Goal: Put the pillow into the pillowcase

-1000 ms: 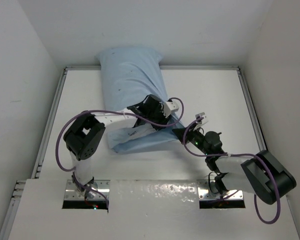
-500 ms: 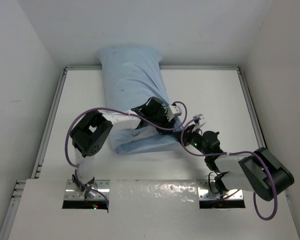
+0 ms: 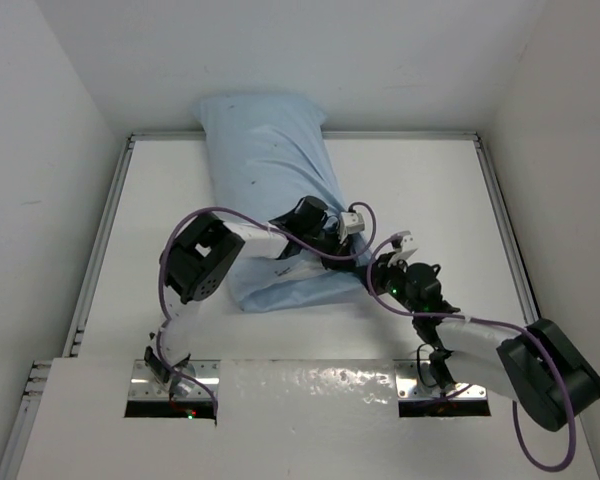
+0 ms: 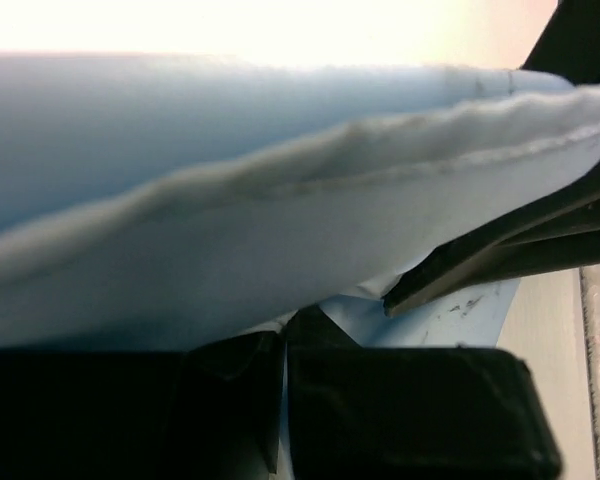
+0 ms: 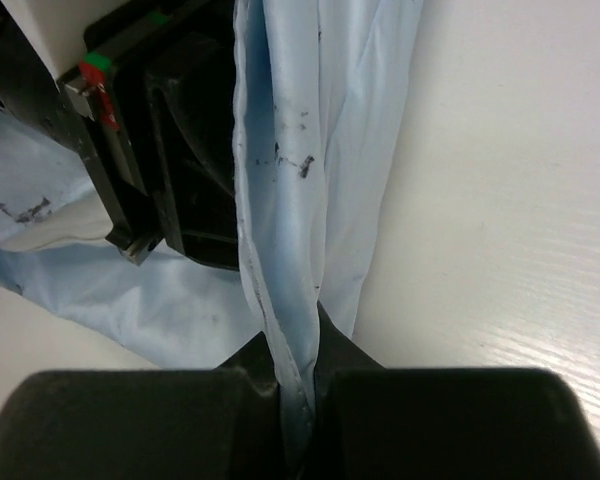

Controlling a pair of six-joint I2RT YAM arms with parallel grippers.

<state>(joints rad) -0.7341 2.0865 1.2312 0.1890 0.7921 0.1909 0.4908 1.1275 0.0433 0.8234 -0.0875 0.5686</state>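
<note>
Pillowcase [image 3: 270, 150], one, hem clamped in two grips: left pincer [image 4: 283, 395] and right pincer [image 5: 298, 400].

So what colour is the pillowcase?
The pillowcase is light blue with dark specks, clearest in right wrist view.

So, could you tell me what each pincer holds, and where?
Both hold the pillowcase: right pincer on an edge fold, left pincer near the hem.
</note>
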